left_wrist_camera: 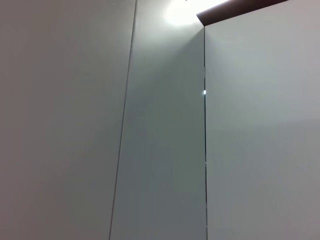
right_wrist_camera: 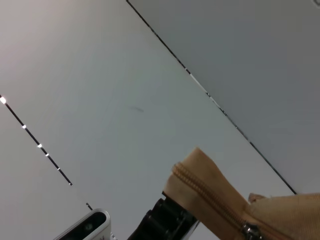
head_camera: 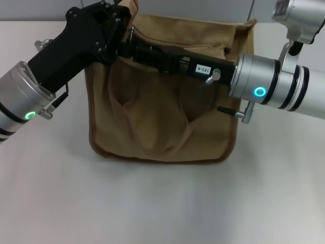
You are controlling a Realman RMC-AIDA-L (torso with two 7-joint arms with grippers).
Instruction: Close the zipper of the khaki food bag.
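Note:
The khaki food bag [head_camera: 162, 122] stands on the white table, its front and a looped handle [head_camera: 152, 127] facing me. My left gripper [head_camera: 114, 28] is at the bag's top left corner and looks shut on the raised end of the bag there. My right gripper [head_camera: 133, 44] reaches in from the right along the bag's top, its tip close to the left gripper. The right wrist view shows the zipper [right_wrist_camera: 210, 197] running up the raised khaki end, with the silver pull tab [right_wrist_camera: 248, 231] low on it. In the head view the zipper is hidden under the right arm.
The white table [head_camera: 162, 203] spreads around the bag. The left wrist view shows only pale wall panels [left_wrist_camera: 160, 150]. A black ridged gripper part [right_wrist_camera: 160, 225] and a silver piece [right_wrist_camera: 85, 227] lie beside the raised bag end.

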